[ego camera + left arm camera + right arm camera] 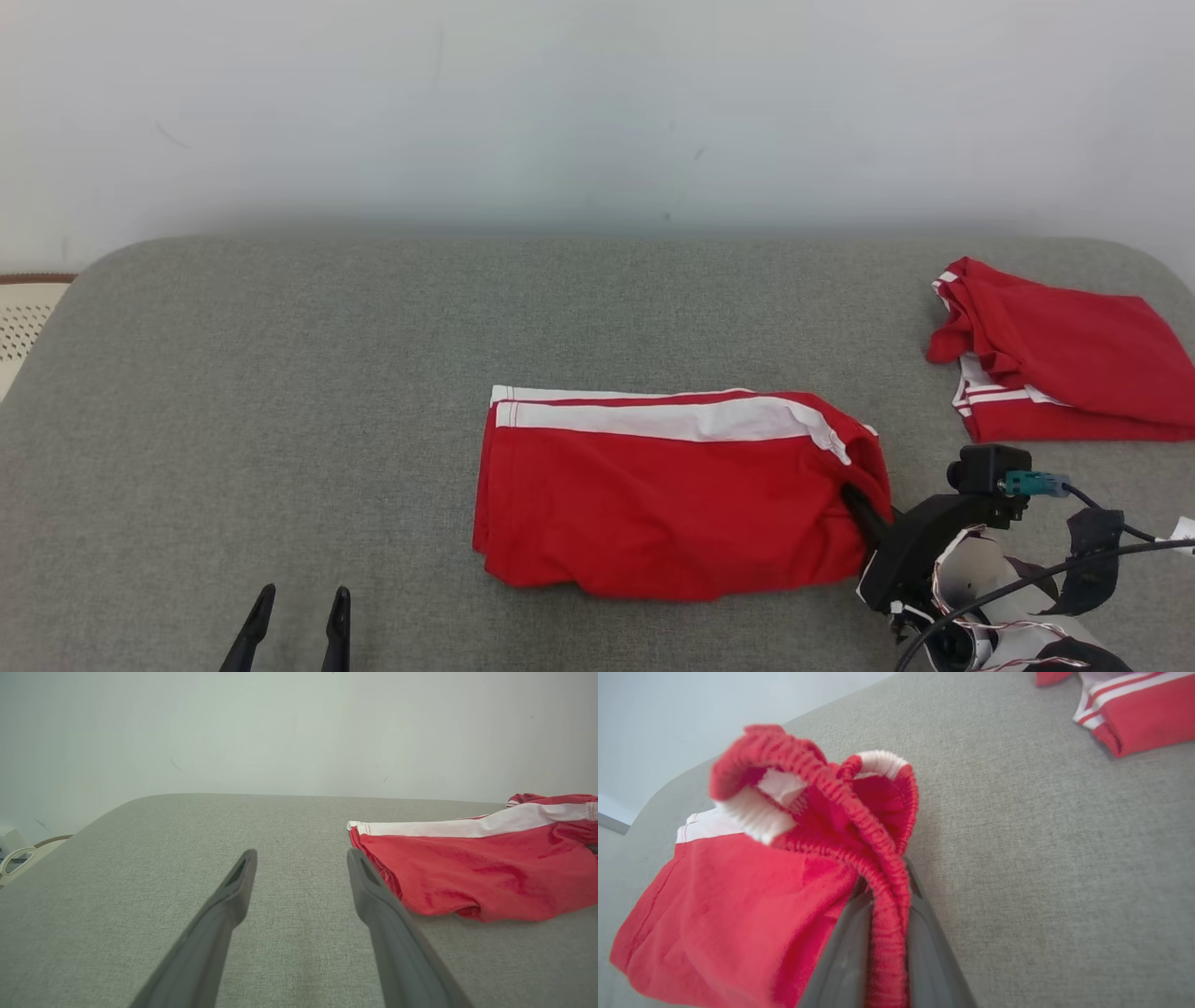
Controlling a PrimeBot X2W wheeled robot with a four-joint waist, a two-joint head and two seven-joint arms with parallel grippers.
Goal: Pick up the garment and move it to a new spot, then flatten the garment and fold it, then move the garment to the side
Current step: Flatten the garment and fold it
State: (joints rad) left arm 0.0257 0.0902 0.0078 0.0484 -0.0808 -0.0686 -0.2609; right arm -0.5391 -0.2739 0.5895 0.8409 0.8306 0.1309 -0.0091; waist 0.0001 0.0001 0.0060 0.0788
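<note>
While the left gripper [301,851] holds its fingers [233,891] apart, the right gripper [886,891] pinches the garment [672,504], seemingly its waistband [887,924].

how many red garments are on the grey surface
2. One red garment lies in the middle of the grey surface, its waistband pinched in the right gripper; a second red garment lies folded at the far right edge. None looks hidden.

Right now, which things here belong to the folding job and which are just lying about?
Job: red shorts with white stripe; right gripper, shut on their waistband; left gripper, open, apart from them.
Lying about: second red-and-white garment, at the far right.
</note>
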